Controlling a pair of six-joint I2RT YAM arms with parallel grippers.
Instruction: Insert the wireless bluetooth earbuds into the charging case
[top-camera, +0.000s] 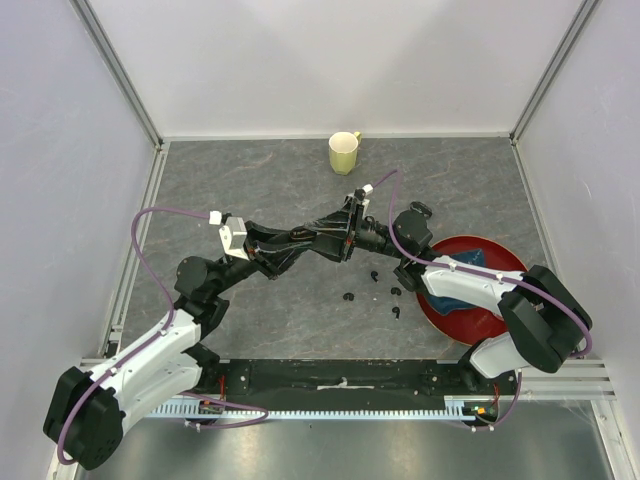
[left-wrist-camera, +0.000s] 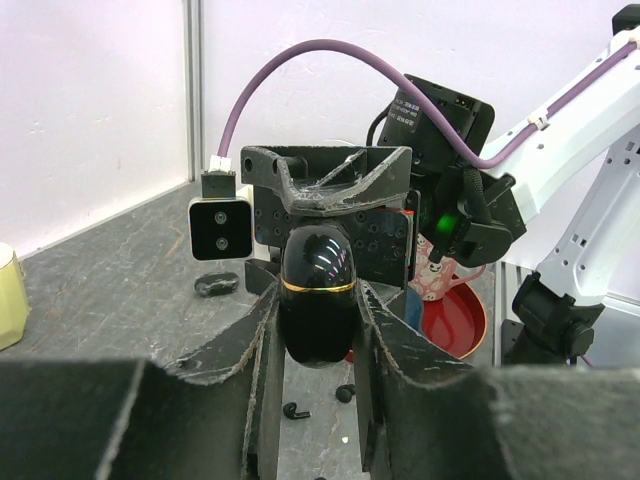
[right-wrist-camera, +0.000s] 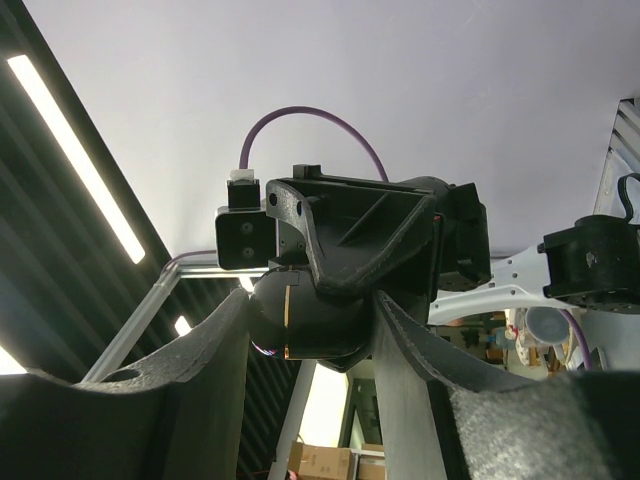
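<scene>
Teamwork: left fingers (left-wrist-camera: 255, 380) clamp the charging case (left-wrist-camera: 318, 290); right fingers (right-wrist-camera: 215, 370) pinch its other half, presumably to open it.

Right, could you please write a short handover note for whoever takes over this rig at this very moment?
Left gripper: shut on the small glossy black oval charging case, held above the grey table.
Right gripper: fingers flank the same case from the opposite side, apparently gripping it.
Four tiny black curled earbuds: loose on the table near the grippers.
Done: case lifted; it looks closed along its gold seam.
Left: open the case, seat the earbuds.
</scene>
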